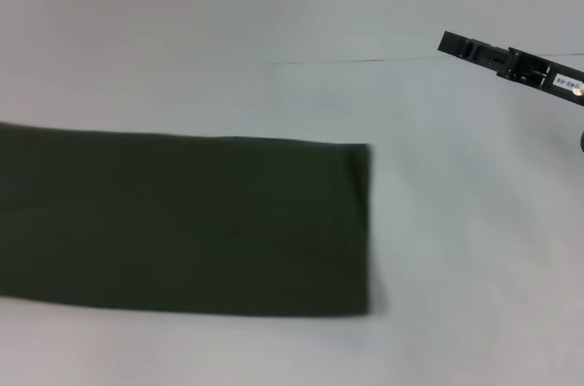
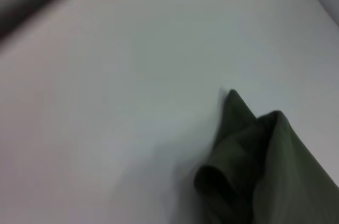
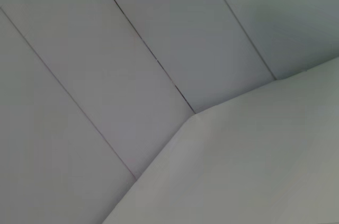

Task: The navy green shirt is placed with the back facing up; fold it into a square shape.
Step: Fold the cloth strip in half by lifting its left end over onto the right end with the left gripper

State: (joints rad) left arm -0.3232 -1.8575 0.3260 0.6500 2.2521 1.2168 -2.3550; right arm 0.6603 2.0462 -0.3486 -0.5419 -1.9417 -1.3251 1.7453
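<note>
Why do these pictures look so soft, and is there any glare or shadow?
Head view: navy green shirt has smeared edges and a faint shadow at its right end. Left wrist view: bunched cloth is out of focus. Right wrist view: flat even light, no glare.

The navy green shirt [image 1: 182, 222] runs off the left edge — rest unseen.

- The head camera looks forward and down on the white bench [image 1: 274, 30] and the shirt [image 1: 182, 222].
- The left wrist camera sits close over the shirt [image 2: 265, 171], sharing it with the head view.
- The right wrist camera faces wall panels [image 3: 132, 49].
</note>
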